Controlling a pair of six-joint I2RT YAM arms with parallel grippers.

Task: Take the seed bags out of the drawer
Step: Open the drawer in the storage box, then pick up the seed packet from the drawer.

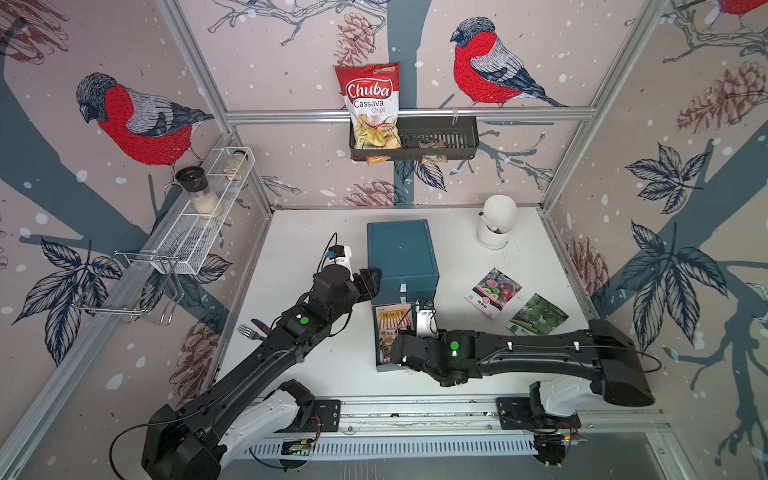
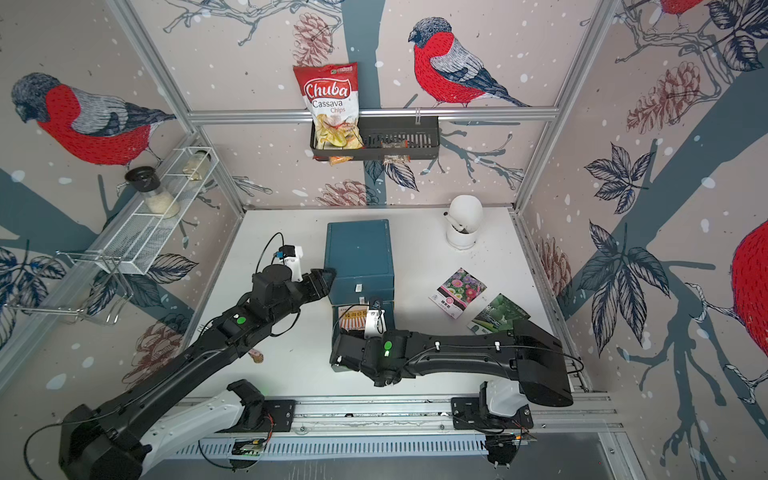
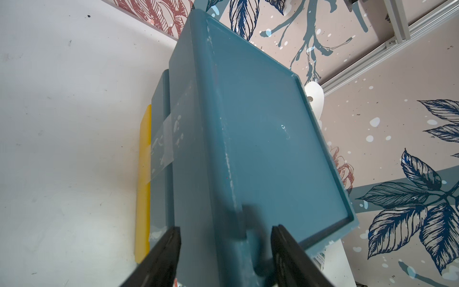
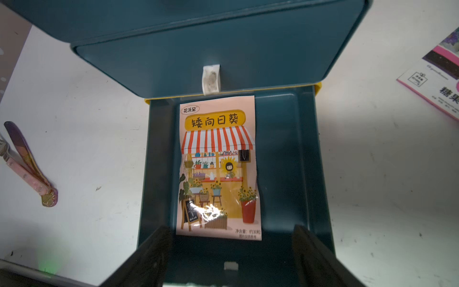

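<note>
The teal drawer box (image 1: 401,253) (image 2: 359,253) stands mid-table with its bottom drawer (image 4: 298,161) pulled out. An orange-yellow cartoon-shop seed bag (image 4: 217,171) (image 1: 392,322) lies flat in that drawer. My right gripper (image 4: 231,238) hangs open above the drawer's front end, with nothing between its fingers. Right of the box, the pink-purple flower bag (image 1: 493,292) (image 2: 458,292) and the green-and-white bag (image 1: 538,316) (image 2: 498,313) lie on the table. My left gripper (image 3: 226,236) (image 1: 370,282) is open, its jaws astride the box's front left top corner.
A fork (image 1: 249,331) and purple-handled cutlery (image 4: 27,161) lie left of the drawer. A white container (image 1: 496,222) stands at the back right. The Chuba chips bag (image 1: 372,104) sits in a black wall basket (image 1: 449,137). A wire shelf (image 1: 208,216) with jars hangs on the left wall.
</note>
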